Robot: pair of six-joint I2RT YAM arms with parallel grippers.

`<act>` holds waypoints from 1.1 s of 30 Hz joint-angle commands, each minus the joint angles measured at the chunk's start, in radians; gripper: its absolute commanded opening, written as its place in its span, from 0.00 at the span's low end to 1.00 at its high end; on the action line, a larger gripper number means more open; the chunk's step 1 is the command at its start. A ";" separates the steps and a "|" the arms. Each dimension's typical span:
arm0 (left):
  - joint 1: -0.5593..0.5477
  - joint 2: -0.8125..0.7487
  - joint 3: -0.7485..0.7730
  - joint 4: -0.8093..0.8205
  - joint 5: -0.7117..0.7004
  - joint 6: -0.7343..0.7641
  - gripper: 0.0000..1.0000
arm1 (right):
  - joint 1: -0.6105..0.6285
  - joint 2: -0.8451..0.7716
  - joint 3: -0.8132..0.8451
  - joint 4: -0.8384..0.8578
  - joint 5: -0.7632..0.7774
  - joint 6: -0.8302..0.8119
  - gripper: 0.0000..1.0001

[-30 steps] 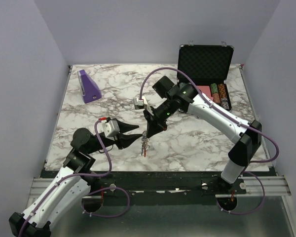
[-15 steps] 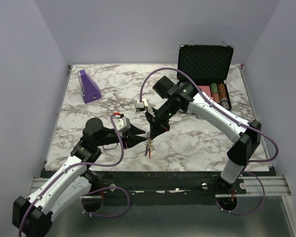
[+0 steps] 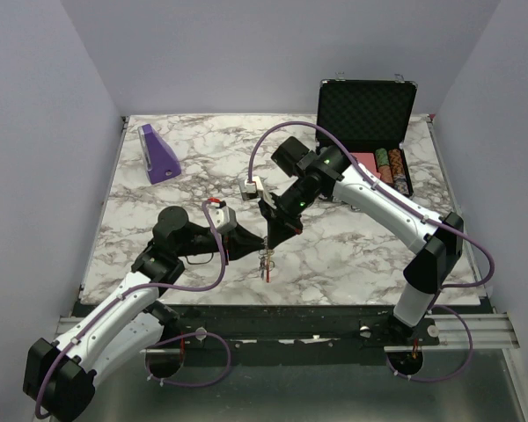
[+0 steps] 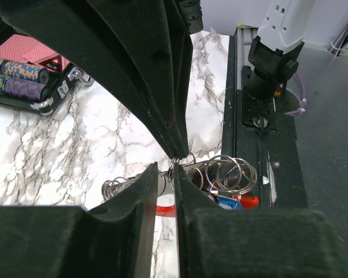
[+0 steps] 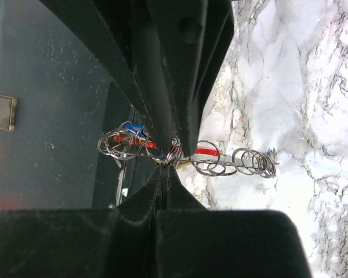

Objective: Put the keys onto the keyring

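Observation:
My right gripper (image 3: 271, 239) is shut on a thin metal ring of the keyring (image 3: 264, 262) and holds the bunch hanging above the table's front edge. In the right wrist view the gripper (image 5: 165, 168) pinches that ring, with several loose rings (image 5: 252, 162), the red crescent (image 5: 206, 150), a blue key head (image 5: 130, 126) and a bit of yellow (image 5: 183, 164) strung beside it. My left gripper (image 3: 253, 243) meets it from the left. Its jaws (image 4: 167, 171) stand narrowly apart with the pinched ring between the tips. The red crescent (image 4: 165, 208) and a blue key (image 4: 226, 201) hang behind them.
An open black case (image 3: 367, 114) with poker chips (image 3: 394, 167) and cards stands at the back right. A purple wedge (image 3: 158, 154) sits at the back left. The table's black front rail (image 4: 261, 174) lies in front of the bunch, the right arm's base (image 4: 272, 58) well to the right.
My left arm has shifted slightly right and down, narrowing its jaws around the held ring. The right gripper has barely shifted and still holds the bunch.

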 commanded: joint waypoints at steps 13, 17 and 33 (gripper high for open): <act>0.001 0.040 0.031 -0.013 0.083 0.024 0.10 | 0.005 0.014 0.020 -0.013 -0.042 0.002 0.00; -0.001 0.043 0.034 -0.011 0.091 0.021 0.08 | 0.005 0.014 0.014 -0.009 -0.047 0.004 0.01; -0.001 -0.159 -0.190 0.348 -0.125 -0.201 0.00 | -0.020 -0.020 -0.018 0.077 -0.116 0.094 0.43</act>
